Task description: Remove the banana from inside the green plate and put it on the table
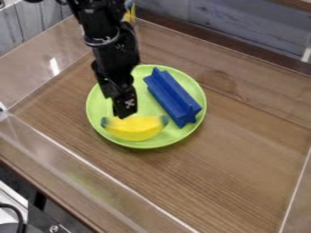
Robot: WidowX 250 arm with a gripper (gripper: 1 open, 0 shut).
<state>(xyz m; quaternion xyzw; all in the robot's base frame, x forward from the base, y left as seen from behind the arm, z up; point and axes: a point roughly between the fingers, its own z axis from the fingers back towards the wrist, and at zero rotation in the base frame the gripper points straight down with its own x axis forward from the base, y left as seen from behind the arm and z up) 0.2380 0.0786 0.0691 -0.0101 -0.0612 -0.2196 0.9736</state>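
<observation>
Banana [135, 128] sits inside the green plate [183, 131], low on the near-left part of the dish, lying on its side with its curve following the rim. From my single camera I see most of its yellow body; its upper edge is partly covered by the hand [120, 111], which hangs directly above it, pointing straight down. I cannot make out the dark tips cleanly at this resolution.

The hand's two dark fingers show as one dark block, with no gap visible between them, and nothing is pinched. Whether the fingertips actually touch the banana or the plate floor I cannot tell, because the black fingers merge with their shadow against the green. The arm above is a black column with a pale band around the wrist; its upper part runs out of the top of the picture, so the rest of the arm is cut off.

Beside the hand, on the right half of the plate, lies a long blue block [173, 96], slanting from upper left to lower right, near the banana but apart from it as far as I can see.

The plate rests on the counter [231, 177], brown wood grain, enclosed by clear walls [43, 73] whose edges show only as faint reflections. The lower left corner beyond the wall is dark and indistinct.
</observation>
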